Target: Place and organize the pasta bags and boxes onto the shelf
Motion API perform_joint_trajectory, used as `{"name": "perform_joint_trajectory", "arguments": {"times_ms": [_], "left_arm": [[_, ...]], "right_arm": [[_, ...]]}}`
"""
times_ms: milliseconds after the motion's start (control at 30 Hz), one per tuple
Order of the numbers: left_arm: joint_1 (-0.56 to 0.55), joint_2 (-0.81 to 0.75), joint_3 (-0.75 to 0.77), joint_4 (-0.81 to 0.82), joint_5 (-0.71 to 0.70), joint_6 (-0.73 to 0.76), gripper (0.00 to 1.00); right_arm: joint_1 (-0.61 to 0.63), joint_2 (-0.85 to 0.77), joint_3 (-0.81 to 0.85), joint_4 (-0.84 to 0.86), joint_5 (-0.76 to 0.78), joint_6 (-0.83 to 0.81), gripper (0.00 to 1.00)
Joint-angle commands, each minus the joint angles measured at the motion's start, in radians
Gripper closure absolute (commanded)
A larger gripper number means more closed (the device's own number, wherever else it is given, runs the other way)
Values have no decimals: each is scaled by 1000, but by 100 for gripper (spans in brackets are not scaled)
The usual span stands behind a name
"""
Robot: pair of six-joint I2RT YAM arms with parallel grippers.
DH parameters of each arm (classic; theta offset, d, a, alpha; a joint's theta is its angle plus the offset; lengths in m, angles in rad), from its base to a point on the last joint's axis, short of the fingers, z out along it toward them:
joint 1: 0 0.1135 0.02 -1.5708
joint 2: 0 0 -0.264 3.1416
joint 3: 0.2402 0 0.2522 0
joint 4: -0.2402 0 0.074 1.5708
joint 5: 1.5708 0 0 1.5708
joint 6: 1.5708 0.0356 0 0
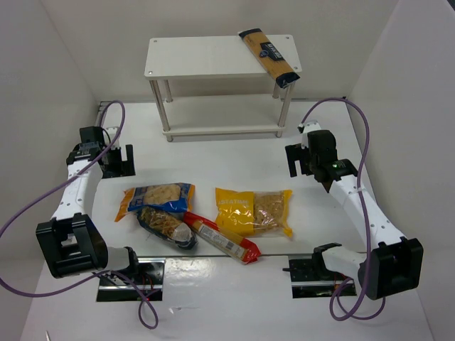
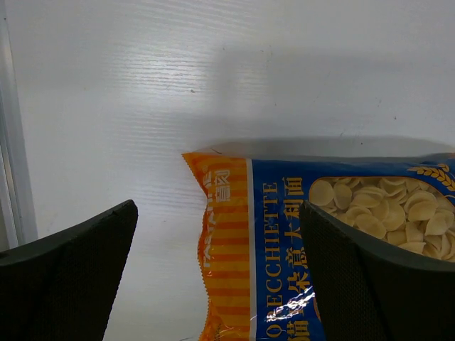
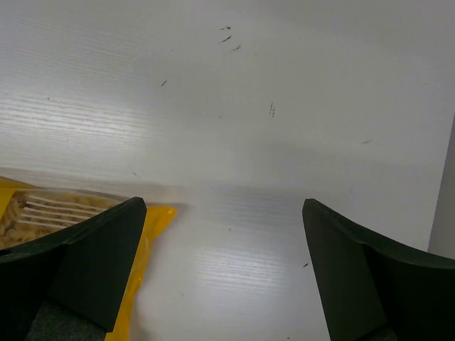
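The white two-tier shelf [image 1: 206,58] stands at the back. A long tan-and-navy packet [image 1: 269,54] lies on its top board at the right, its near end overhanging the front edge. On the table lie a blue-and-orange bag [image 1: 156,195], a dark-blue clear bag [image 1: 168,226], a long red packet [image 1: 222,239] and a yellow bag [image 1: 254,210]. My left gripper [image 1: 119,160] is open and empty above the blue-and-orange bag's orange end [image 2: 227,234], which shows between the jaws [image 2: 217,273]. My right gripper [image 1: 296,160] is open and empty [image 3: 224,266], with the yellow bag's corner [image 3: 151,231] beside its left finger.
White walls close in the table on the left, right and back. Purple cables [image 1: 21,213] loop beside both arms. The arm bases [image 1: 131,273] sit at the near edge. A pale strip [image 2: 13,149] runs along the table's left side in the left wrist view.
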Motion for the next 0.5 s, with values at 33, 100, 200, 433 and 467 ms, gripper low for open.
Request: {"name": "perform_joint_trajectory", "arguments": {"times_ms": [33,100,200,433,467], "left_arm": [[5,-5,16,1,48,25,0],[5,-17,16,1,72,37,0],[5,-36,25,-24,158,71,0],[-114,-5,25,-45,58,179,0],[-189,-5,25,-45,22,201,0]], "right_arm": [[-4,-17,5,9,-18,-8,1],[-4,-26,-4,20,-18,-19,1],[-4,-36,-4,20,-27,-19,1],[-4,-26,-4,20,-16,-28,1],[-4,-26,-4,20,-16,-28,1]]}}
